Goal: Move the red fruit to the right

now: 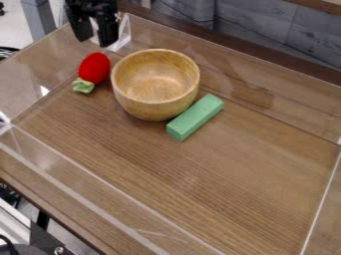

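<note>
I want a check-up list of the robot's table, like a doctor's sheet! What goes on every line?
Surface: wooden table, ringed by clear walls.
Job's things: red fruit lies at the left, beside the wooden bowl, leafy cap toward the front; not yet moved right.
Clutter: wooden bowl, nothing visible inside; green block right of it, close to the bowl.
Pincer: pincer open, holding nothing, above and behind the fruit.
Cables: nothing clearly seen.
Surroundings: grey wall behind; dark gear at the lower left, too unclear to name.
</note>
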{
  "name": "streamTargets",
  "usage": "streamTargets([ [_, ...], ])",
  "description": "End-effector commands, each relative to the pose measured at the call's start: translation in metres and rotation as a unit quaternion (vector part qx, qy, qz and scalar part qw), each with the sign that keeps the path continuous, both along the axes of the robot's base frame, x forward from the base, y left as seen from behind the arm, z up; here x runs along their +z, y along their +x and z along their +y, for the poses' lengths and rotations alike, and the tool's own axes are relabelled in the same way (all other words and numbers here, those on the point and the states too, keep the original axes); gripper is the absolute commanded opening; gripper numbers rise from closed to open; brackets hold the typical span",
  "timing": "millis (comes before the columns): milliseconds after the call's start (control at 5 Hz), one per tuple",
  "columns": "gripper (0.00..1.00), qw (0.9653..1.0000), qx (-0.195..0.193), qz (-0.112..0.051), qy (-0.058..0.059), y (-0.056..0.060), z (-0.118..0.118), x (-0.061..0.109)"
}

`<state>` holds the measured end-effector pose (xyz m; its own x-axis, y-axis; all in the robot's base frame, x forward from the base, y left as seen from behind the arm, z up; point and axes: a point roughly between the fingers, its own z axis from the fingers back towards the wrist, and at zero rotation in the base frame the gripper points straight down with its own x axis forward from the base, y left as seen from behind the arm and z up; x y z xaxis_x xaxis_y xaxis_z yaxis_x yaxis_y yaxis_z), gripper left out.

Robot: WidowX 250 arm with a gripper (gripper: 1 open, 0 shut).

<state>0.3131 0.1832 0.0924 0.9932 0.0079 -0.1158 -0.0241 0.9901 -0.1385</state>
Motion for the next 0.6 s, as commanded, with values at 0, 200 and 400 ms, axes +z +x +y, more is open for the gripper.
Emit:
streamTargets([
  [0,1.00,0.9999,0.009,-0.010,0.008,0.002,-0.005,0.001],
  [200,1.00,0.9994,0.033,-0.004,0.007,-0.005,0.004,-0.004],
  [400,1.00,0.9985,0.054,0.001,0.006,-0.013,0.014,-0.006],
])
